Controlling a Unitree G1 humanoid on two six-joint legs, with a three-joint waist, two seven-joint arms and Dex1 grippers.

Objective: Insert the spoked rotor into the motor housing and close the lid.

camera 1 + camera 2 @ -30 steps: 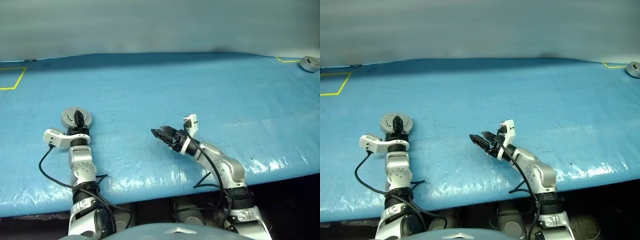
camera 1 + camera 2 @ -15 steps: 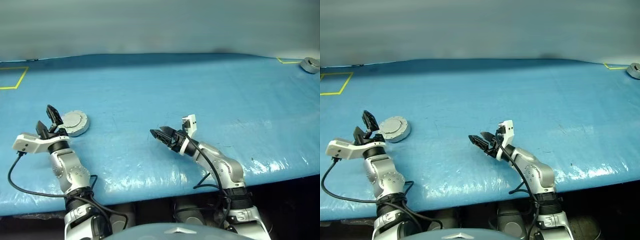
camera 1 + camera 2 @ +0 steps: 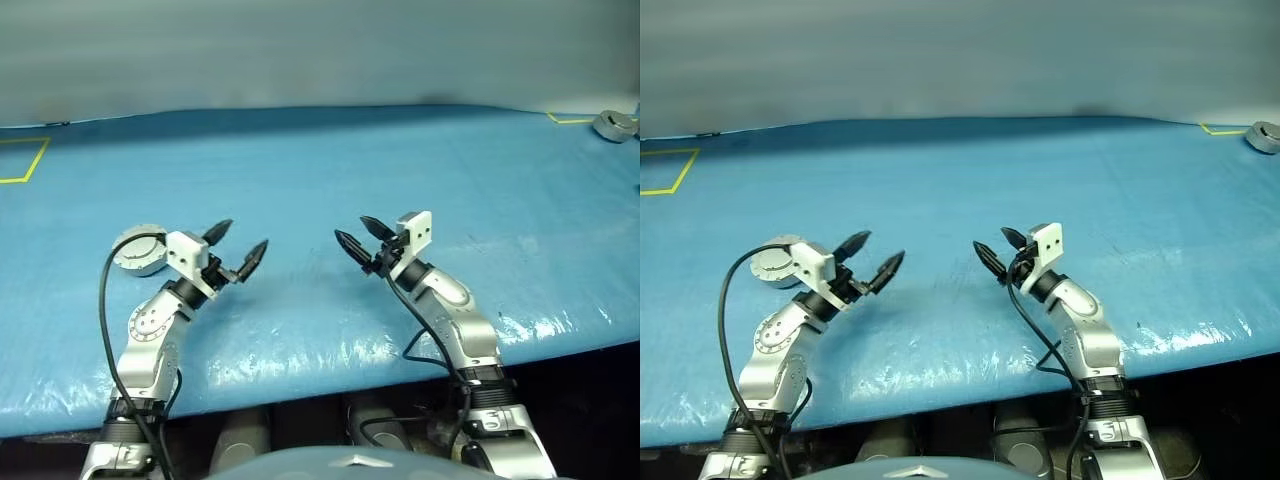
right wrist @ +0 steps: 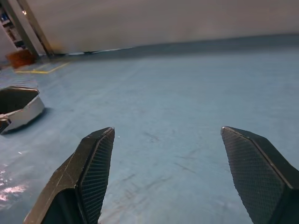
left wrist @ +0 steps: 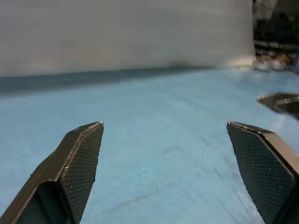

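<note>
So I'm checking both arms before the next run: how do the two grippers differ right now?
The left gripper points toward the right, the right gripper toward the left. The lid lies just to the left of the left one; nothing lies near the right one. Both are open, empty and raised off the blue table.

Blue table cover (image 3: 320,170) — yellow tape lines (image 3: 25,160) — silver-grey lid (image 3: 137,252)

left gripper (image 3: 236,251), right gripper (image 3: 360,237), jaws apart
</note>
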